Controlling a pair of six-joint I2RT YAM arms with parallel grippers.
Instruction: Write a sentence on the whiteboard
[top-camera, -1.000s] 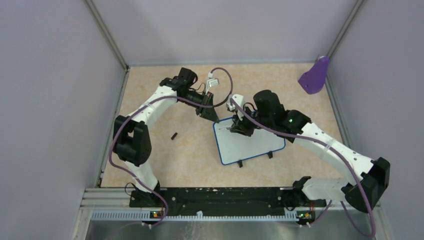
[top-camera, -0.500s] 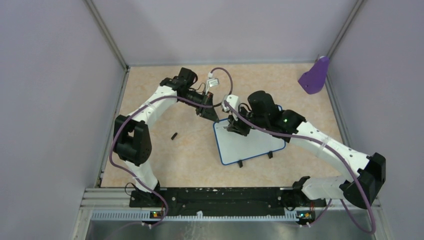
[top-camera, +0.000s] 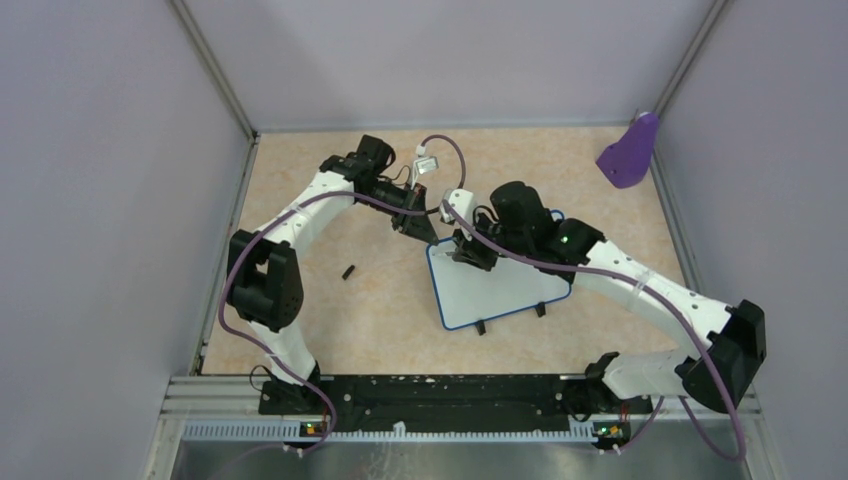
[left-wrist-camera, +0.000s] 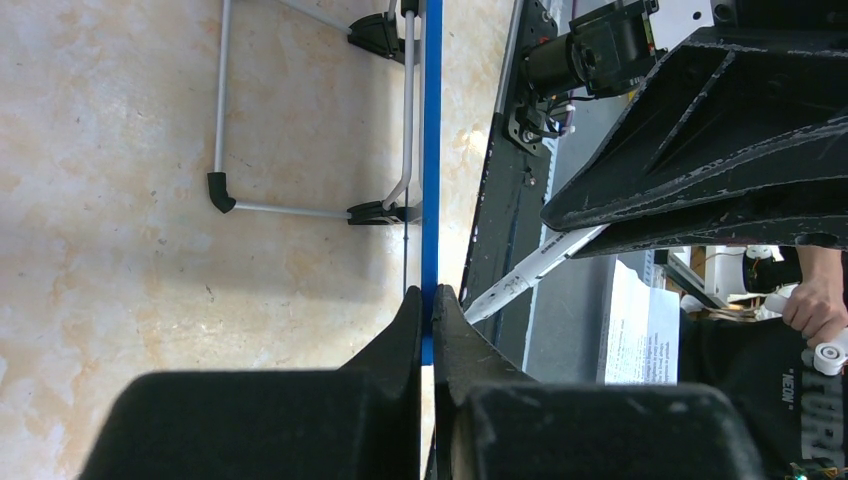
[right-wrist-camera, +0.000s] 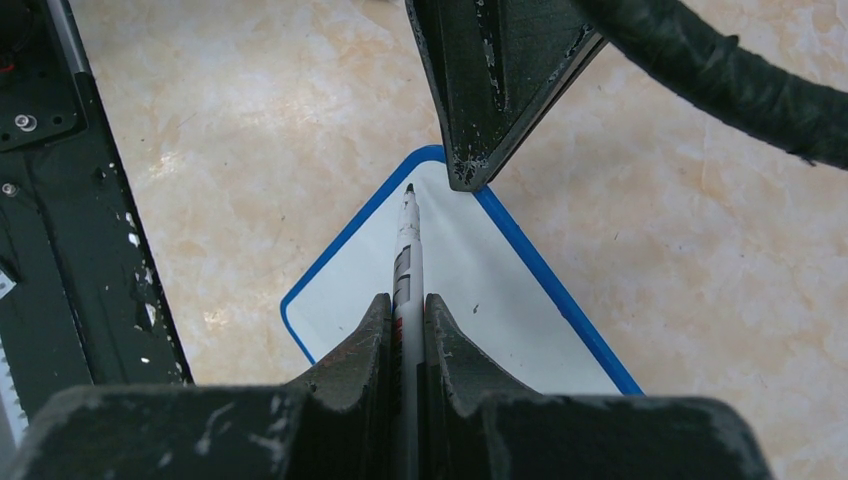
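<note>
The whiteboard (top-camera: 503, 290), white with a thin blue rim, stands propped on a wire stand in the middle of the table. My left gripper (top-camera: 426, 232) is shut on its far left corner; the left wrist view shows the blue rim (left-wrist-camera: 431, 150) pinched between the jaws of that gripper (left-wrist-camera: 428, 298). My right gripper (top-camera: 468, 252) is shut on a white marker (right-wrist-camera: 408, 250), also seen as the marker (left-wrist-camera: 530, 272) in the left wrist view. Its black tip points at the same corner of the whiteboard (right-wrist-camera: 480, 300), just short of the left gripper's fingers (right-wrist-camera: 490, 90). The sentence is not in view; the board's visible face is blank.
A purple scoop (top-camera: 630, 155) leans in the far right corner. A small black cap (top-camera: 348, 271) lies on the tabletop left of the board. Two black feet (top-camera: 510, 318) stick out at the board's near edge. Grey walls close in the table.
My right gripper has moved left with the marker, toward the board's far left corner. The left arm and the board stay where they were.
</note>
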